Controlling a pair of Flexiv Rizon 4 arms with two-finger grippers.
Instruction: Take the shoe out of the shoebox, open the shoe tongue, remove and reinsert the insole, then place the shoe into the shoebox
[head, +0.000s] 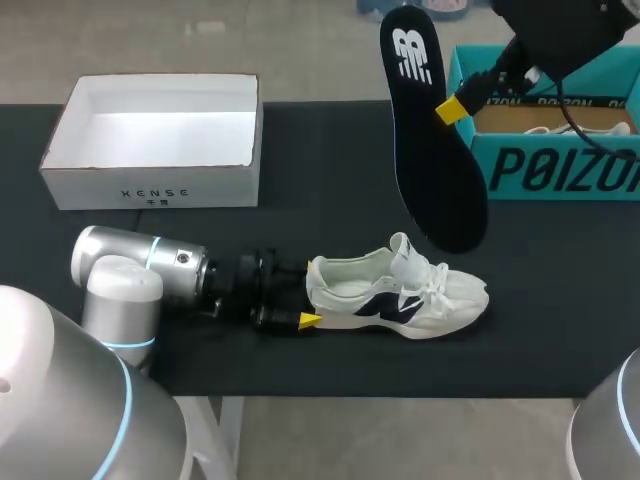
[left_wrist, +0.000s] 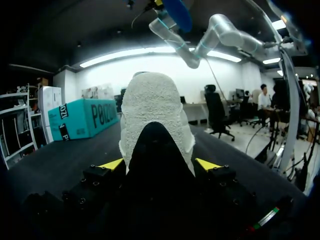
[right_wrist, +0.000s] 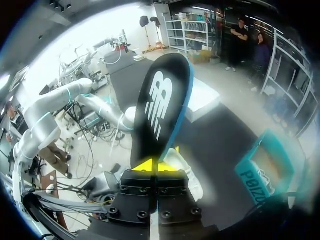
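Note:
A white shoe with dark side markings (head: 400, 295) lies on the black table, toe pointing right, its tongue raised. My left gripper (head: 308, 293) is shut on the shoe's heel; in the left wrist view the heel (left_wrist: 155, 110) fills the gap between its fingers (left_wrist: 159, 165). High above the shoe, my right gripper (head: 452, 108) is shut on the edge of a black insole with a white logo (head: 430, 130). In the right wrist view the insole (right_wrist: 162, 100) stands up from the closed fingertips (right_wrist: 157, 165). Its blue underside (left_wrist: 177, 12) shows in the left wrist view.
A teal shoebox (head: 560, 165) stands at the back right, with something white inside it. An open white box (head: 150, 185) sits at the back left. Bare black table lies between the boxes and in front of the shoe.

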